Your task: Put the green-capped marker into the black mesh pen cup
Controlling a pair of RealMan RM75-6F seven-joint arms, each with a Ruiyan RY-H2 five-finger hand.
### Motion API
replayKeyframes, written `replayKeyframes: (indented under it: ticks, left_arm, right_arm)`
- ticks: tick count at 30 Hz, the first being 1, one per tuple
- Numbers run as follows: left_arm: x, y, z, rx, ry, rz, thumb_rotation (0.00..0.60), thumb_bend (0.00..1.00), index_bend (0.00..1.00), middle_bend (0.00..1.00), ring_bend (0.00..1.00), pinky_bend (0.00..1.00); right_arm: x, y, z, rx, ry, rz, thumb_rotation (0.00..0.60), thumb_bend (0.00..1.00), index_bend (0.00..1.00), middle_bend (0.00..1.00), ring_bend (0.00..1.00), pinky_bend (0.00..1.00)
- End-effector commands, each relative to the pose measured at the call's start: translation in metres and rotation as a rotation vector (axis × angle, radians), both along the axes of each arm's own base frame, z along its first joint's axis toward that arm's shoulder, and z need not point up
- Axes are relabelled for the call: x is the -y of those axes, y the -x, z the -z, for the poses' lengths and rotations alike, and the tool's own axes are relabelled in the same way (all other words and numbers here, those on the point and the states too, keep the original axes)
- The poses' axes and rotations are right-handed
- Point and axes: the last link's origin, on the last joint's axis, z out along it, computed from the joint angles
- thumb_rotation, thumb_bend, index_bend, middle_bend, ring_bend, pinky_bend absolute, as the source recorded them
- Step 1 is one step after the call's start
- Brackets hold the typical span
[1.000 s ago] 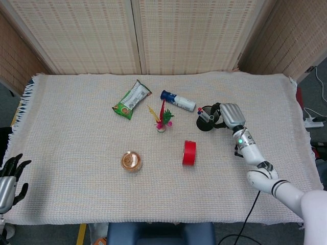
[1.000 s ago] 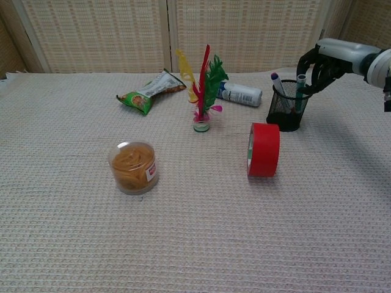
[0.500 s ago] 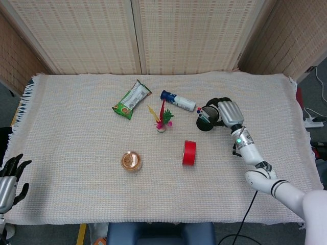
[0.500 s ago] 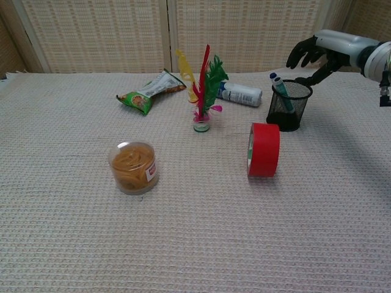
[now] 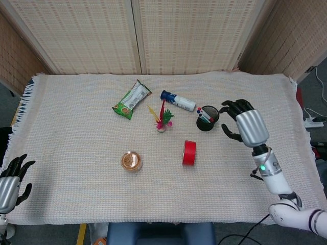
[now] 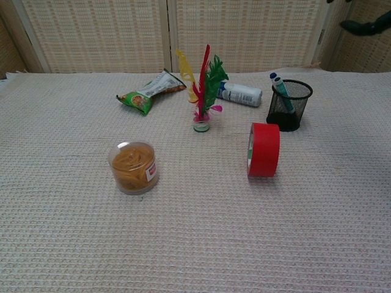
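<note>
Right hand (image 5: 244, 124) fingers spread and empty beside the black mesh pen cup (image 6: 289, 105) right of the worktop's centre, green-capped marker (image 6: 281, 93) leaning inside it, apparently delivered; left hand (image 5: 11, 177) spread, idle at near-left corner.

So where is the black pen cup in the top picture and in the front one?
Head view: the black mesh pen cup sits right of centre on the cloth, just left of the right hand.
Chest view: the cup stands upper right, markers leaning inside.
Shared landmark: the red tape roll, nearer the robot than the cup.
</note>
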Motion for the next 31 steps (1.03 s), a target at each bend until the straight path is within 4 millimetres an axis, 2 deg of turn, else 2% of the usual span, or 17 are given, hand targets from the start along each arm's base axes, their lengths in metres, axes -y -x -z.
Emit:
replayKeyframes:
  ticks: [1,6,12,19,31]
  left_arm:
    - [0.000,-0.001,0.000,0.003,0.003,0.003,0.600,0.42,0.19,0.01,0.00,0.25]
    - [0.001,-0.002,-0.001,0.006,-0.002,0.013,0.600,0.42,0.19,0.01,0.00,0.24]
    - [0.001,-0.002,-0.001,0.005,-0.002,0.010,0.600,0.42,0.19,0.01,0.00,0.24]
    - [0.001,-0.002,-0.001,-0.001,-0.002,0.010,0.600,0.42,0.19,0.01,0.00,0.24]
    - [0.000,-0.001,0.003,-0.014,0.010,-0.001,0.600,0.42,0.19,0.01,0.00,0.24]
  right_arm:
    - [-0.069,0.057,-0.024,-0.138,0.080,0.116,0.600,0.28,0.43,0.26,0.33,0.26]
    - [-0.102,0.104,-0.006,-0.126,0.027,0.239,0.600,0.28,0.44,0.26,0.33,0.26]
    - [-0.121,0.138,0.013,-0.097,0.023,0.327,0.600,0.28,0.44,0.26,0.33,0.26]
    - [-0.127,0.157,0.022,-0.061,0.021,0.347,0.600,0.28,0.45,0.26,0.33,0.26]
    - [-0.127,0.157,0.016,-0.031,0.046,0.339,0.600,0.28,0.46,0.26,0.33,0.26]
